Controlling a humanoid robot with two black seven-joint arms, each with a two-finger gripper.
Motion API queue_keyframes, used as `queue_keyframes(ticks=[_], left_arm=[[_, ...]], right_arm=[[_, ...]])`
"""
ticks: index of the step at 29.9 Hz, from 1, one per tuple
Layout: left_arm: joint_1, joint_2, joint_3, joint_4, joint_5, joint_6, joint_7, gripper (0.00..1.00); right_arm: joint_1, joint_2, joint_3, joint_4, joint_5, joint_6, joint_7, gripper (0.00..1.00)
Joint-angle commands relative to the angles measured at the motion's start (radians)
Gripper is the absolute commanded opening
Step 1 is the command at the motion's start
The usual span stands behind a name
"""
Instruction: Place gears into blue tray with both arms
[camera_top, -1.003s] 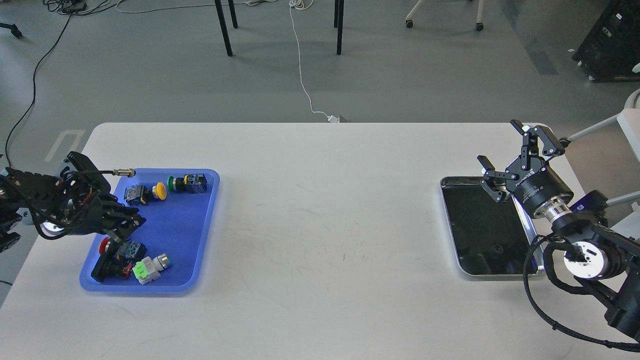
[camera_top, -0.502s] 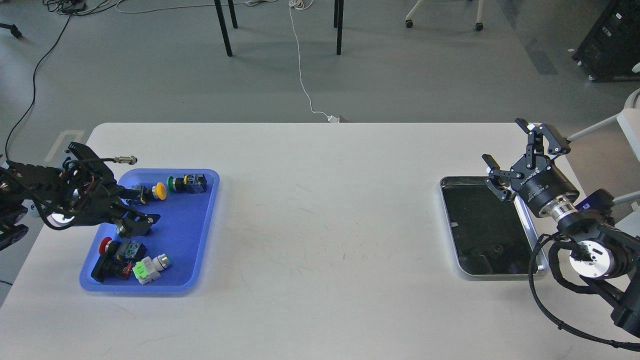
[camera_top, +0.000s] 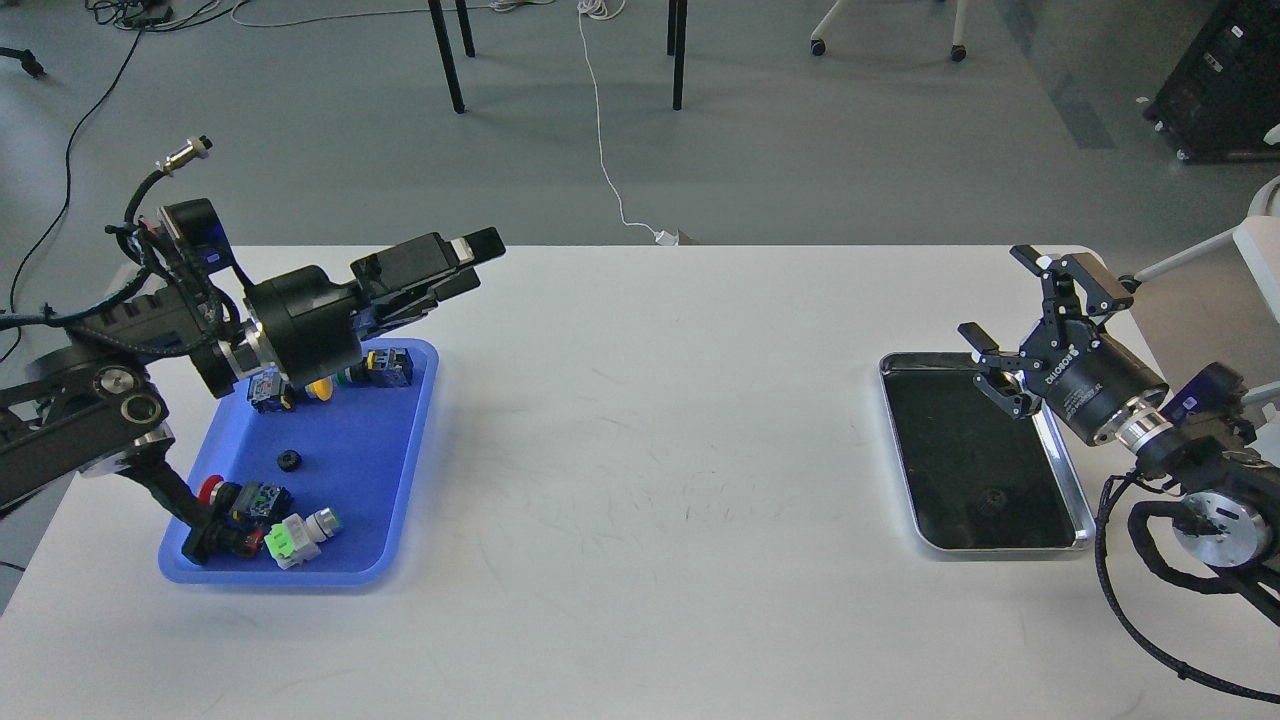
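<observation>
The blue tray (camera_top: 352, 492) lies on the table's left side. One small black gear (camera_top: 290, 461) rests on its bare floor, near the middle. My left gripper (camera_top: 468, 268) is raised above the tray's far right corner and points right; its fingers are apart with nothing between them. On the right, another small dark gear (camera_top: 993, 500) shows faintly inside the silver-rimmed metal tray (camera_top: 893, 408). My right gripper (camera_top: 1000, 300) hovers open over that tray's far right corner, holding nothing.
Several push buttons and switch blocks fill the blue tray: a red-capped one (camera_top: 212, 492), a green-and-white block (camera_top: 288, 540), a yellow one (camera_top: 318, 388) and a green one (camera_top: 385, 368) partly under my left arm. The table's far edge runs behind both grippers.
My left gripper has risen out of the blue tray and swung up and right, leaving a gear on the tray floor. The right gripper has shifted slightly and stays open.
</observation>
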Motion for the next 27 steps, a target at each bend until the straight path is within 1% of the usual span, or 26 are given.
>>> queue_keyframes(ticks=[1,5,6,8,9,10,12,16,20,22,27], left_arm=[[0.130,-0.112,-0.203,-0.002,-0.048,0.001,0.000,0.98],[0.227,-0.231,-0.314,-0.002,-0.095,-0.001,0.000,0.98],[0.250,-0.256,-0.335,0.000,-0.118,-0.001,0.013,0.98],[0.285,-0.293,-0.375,0.001,-0.152,-0.001,0.073,0.98],[0.301,-0.307,-0.392,0.001,-0.160,-0.001,0.091,0.98],[0.310,-0.317,-0.402,0.001,-0.161,-0.001,0.099,0.98],[0.319,-0.327,-0.414,0.003,-0.161,-0.001,0.100,0.98],[0.322,-0.325,-0.414,0.003,-0.161,-0.007,0.102,0.98],[0.322,-0.327,-0.414,0.003,-0.161,-0.008,0.102,0.98],[0.322,-0.328,-0.414,0.003,-0.160,-0.007,0.102,0.98],[0.330,-0.327,-0.415,0.003,-0.158,-0.007,0.100,0.98]], right_arm=[[0.049,-0.110,-0.035,0.071,-0.192,0.040,0.000,0.99],[0.179,-0.214,-0.112,0.093,-0.515,0.086,0.000,0.99],[0.217,-0.242,-0.139,0.099,-0.601,0.096,0.000,0.99],[0.283,-0.282,-0.195,0.114,-0.750,0.099,0.000,0.99],[0.321,-0.302,-0.231,0.125,-0.843,0.099,0.000,0.99],[0.354,-0.317,-0.265,0.132,-0.923,0.099,0.000,0.99],[0.433,-0.335,-0.346,0.145,-1.116,0.099,0.000,0.99],[0.562,-0.335,-0.504,0.146,-1.403,0.099,0.000,0.99],[0.651,-0.328,-0.616,0.151,-1.565,0.099,0.000,0.99],[0.662,-0.316,-0.646,0.162,-1.612,0.099,0.000,0.99],[0.658,-0.260,-0.664,0.185,-1.650,0.099,0.000,0.97]])
